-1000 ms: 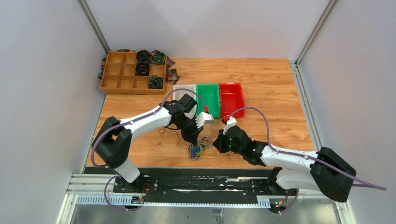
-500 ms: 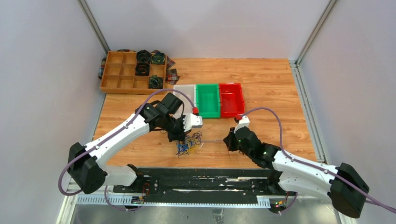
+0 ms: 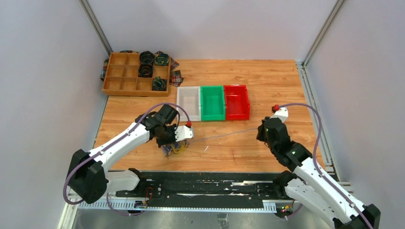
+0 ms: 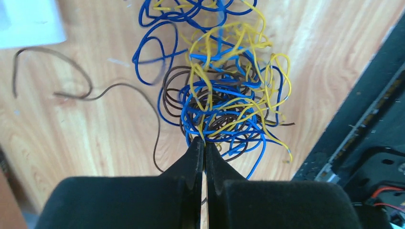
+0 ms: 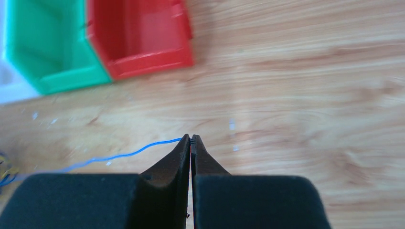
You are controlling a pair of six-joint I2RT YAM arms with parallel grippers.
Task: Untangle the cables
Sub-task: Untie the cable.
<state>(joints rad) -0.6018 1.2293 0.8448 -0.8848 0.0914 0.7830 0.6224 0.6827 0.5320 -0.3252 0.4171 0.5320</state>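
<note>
bunched into one loose knot of cables (image 4: 224,95), yellow, blue and brown, low on the bench (image 3: 248,157) near its front edge, left of centre. pinned at the near rim by the left pincer (image 4: 204,143), shut tight on a few strands. clamped at the very tip of the right pincer (image 5: 191,139), likewise fully shut: the end of one blue strand (image 5: 124,155), stretched in a long line from the knot toward the right side, passing in front of the green bin (image 5: 43,52) and red bin (image 5: 143,33).

probably feather-light, limp and a little springy, so likely to drag along as a whole clump unless anchored. smooth-jacketed too, hence apt to slip from a tip-only grip. best taken by a free end or an outer loop, never through the dense middle. worth pulling slowly, watching for loops cinching tighter. trailing loose beside the knot, a brown strand (image 4: 81,90), seemingly an easy one to take hold of.
</note>
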